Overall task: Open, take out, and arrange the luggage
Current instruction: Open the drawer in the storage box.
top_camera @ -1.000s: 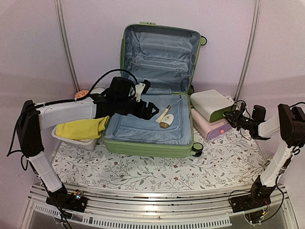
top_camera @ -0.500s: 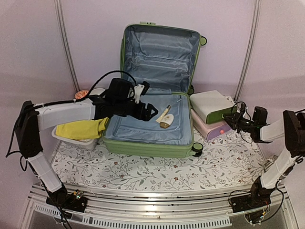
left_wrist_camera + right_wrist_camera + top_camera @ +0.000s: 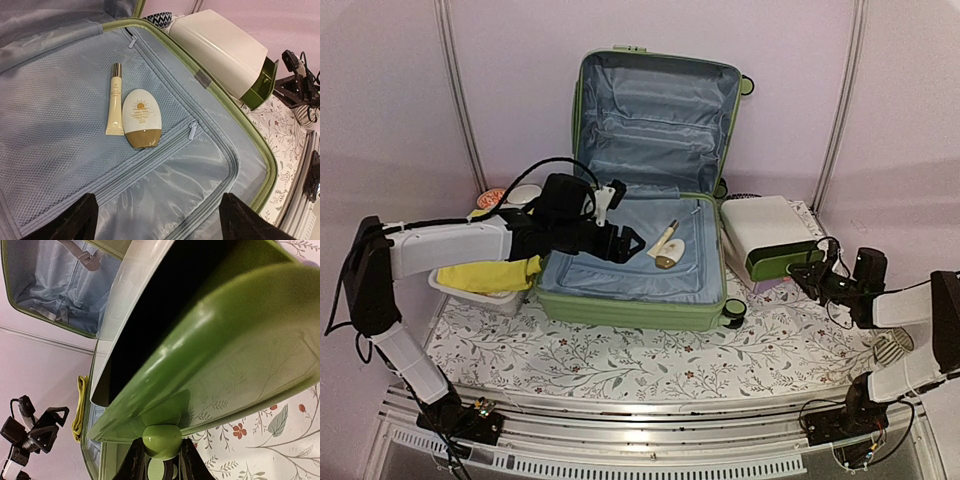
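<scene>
1. Top external view:
   - The luggage [image 3: 630, 310] is lying open at the middle of the table, with its lid standing upright at the back.
   - The left arm is stretching in from the luggage's left side. The left gripper [image 3: 628, 243] is hanging spread wide and empty over the lining, just left of a tube [image 3: 666, 238] and an oval bottle [image 3: 671, 256].
   - The right arm is lying low, right of the luggage. The right gripper [image 3: 807, 277] is meeting the near end of a tilted white-green box [image 3: 765, 228].
   - Part of a yellow cloth [image 3: 485, 272], left of the luggage, is being hidden by the left arm.

2. Left wrist view:
   - Only the tips of the left gripper [image 3: 157, 220] are showing, set far apart with nothing between them.
   - Tube [image 3: 115, 102] and oval bottle [image 3: 141, 119] are touching on the luggage [image 3: 60, 125] mesh.
   - The white-green box [image 3: 215, 47] is sitting just beyond the luggage's rim.

3. Right wrist view:
   - The right gripper [image 3: 161, 445] is pinching a small green knob [image 3: 161, 440] on the white-green box [image 3: 225, 340].
   - That box is crossing the frame diagonally.
   - A large part of the luggage [image 3: 45, 285] lining is showing at the top left.
</scene>
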Tool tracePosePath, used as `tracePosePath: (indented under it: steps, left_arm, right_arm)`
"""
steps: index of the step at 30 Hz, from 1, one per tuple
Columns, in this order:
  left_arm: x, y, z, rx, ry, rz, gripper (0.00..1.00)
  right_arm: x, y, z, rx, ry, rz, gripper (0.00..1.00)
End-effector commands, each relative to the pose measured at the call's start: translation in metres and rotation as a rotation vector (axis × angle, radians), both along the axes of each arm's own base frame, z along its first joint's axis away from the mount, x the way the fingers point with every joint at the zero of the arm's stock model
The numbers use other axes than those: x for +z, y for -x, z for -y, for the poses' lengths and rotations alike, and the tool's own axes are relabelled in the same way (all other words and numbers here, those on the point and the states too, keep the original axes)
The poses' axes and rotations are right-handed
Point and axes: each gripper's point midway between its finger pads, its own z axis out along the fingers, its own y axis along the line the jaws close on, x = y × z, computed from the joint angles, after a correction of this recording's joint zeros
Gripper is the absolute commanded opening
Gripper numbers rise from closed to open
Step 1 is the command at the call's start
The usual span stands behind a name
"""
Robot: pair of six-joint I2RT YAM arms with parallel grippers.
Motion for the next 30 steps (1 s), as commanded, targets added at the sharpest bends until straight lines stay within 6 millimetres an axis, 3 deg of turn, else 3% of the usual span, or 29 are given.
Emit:
tracePosePath:
  steps: [1,13,15,17,18,24,30]
  left_arm:
    - [0.012,0.001,-0.001,0.003,0.033,0.021,0.86]
    - [0.012,0.002,0.002,-0.001,0.036,0.035,0.88]
    - [0.011,0.002,0.001,0.0,0.033,0.036,0.88]
    - [0.008,0.002,0.002,0.001,0.026,0.037,0.89]
    - [0.008,0.002,0.002,0.004,0.026,0.041,0.89]
    - [-0.019,-0.011,0.007,0.012,-0.045,0.046,0.88]
    - [-0.046,-0.019,0.026,-0.01,-0.09,-0.013,0.83]
  right_arm:
    - [-0.015,0.021,-0.002,-0.024,0.004,-0.042,0.11]
    - [-0.027,0.05,0.001,-0.056,0.037,-0.09,0.18]
    - [-0.026,0.052,0.001,-0.056,0.044,-0.094,0.32]
    - [-0.026,0.053,0.002,-0.055,0.059,-0.1,0.56]
    - [-0.025,0.053,0.002,-0.055,0.064,-0.102,0.6]
    - [-0.008,0.055,0.005,-0.056,0.116,-0.082,0.73]
    - [0.027,0.058,0.006,-0.025,0.225,-0.05,0.81]
